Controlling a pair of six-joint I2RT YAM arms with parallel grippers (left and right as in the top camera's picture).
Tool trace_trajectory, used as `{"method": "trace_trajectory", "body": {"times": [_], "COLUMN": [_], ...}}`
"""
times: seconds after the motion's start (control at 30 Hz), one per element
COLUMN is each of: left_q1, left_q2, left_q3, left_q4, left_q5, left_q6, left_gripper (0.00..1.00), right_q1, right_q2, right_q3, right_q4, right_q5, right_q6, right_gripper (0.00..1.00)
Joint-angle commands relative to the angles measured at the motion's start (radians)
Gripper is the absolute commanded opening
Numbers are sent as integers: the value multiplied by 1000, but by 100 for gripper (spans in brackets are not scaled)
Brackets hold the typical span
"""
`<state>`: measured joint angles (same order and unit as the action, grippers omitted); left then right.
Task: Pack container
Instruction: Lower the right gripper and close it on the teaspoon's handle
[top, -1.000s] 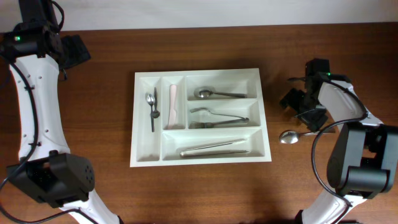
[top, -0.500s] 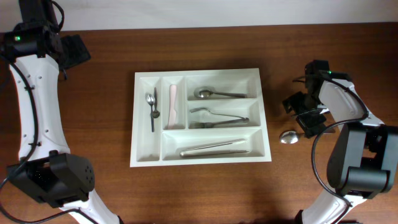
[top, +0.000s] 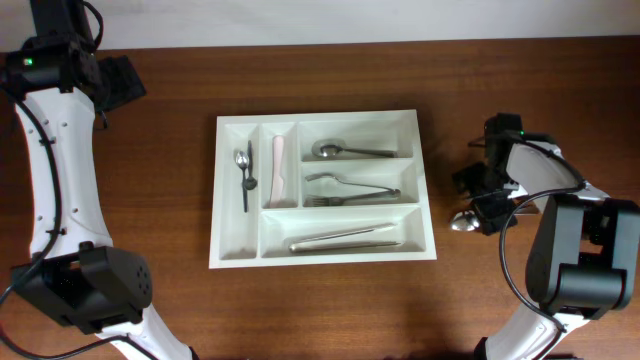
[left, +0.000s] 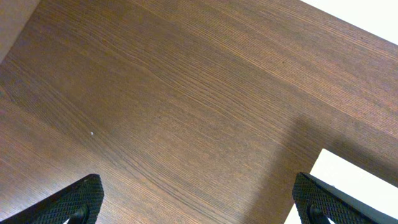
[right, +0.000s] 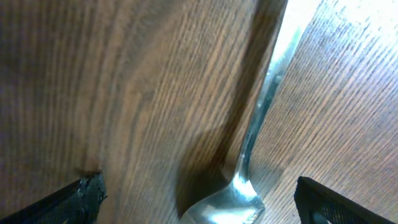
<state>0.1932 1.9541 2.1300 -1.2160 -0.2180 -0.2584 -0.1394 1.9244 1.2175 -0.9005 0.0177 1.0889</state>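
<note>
right end effector (right: 202, 196): hung open over spoon (right: 264, 99), probably lining up a grab
left end effector (left: 199, 199): open too, sat idle

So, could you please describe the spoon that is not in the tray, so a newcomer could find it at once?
Start at the white tray in the middle of the table and look to the bare wood off its right side, beneath the open right gripper. The spoon lies there, bowl toward the tray. It is the only cutlery outside the tray.
</note>
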Motion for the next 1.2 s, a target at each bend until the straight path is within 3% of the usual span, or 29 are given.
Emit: {"method": "trace_trajectory", "body": {"times": [0.0, 0.07, 0.27, 0.7, 0.93, 1.17], "left_q1": [1, 1, 1, 1, 1, 1], "left_q2": [-5, -5, -5, -5, -5, -5], "left_q3": [8, 8, 8, 8, 8, 8], "left_q4": [-1, -1, -1, -1, -1, -1], "left_q5": [-8, -8, -8, -8, -8, -8], "left_q6": [-3, -3, -3, -3, -3, -3], "left_gripper": [99, 99, 99, 99, 99, 99], "right_q1": [8, 8, 8, 7, 7, 7], "right_q2": [3, 3, 3, 3, 3, 3], "right_q3": [-8, -8, -8, -8, -8, -8], "right_q4": [13, 19, 24, 26, 26, 27], "right_q5": [24, 32, 51, 97, 116, 126], "right_q6": [12, 12, 12, 8, 0, -8], "right_gripper": [95, 84, 66, 38, 4, 4]}}
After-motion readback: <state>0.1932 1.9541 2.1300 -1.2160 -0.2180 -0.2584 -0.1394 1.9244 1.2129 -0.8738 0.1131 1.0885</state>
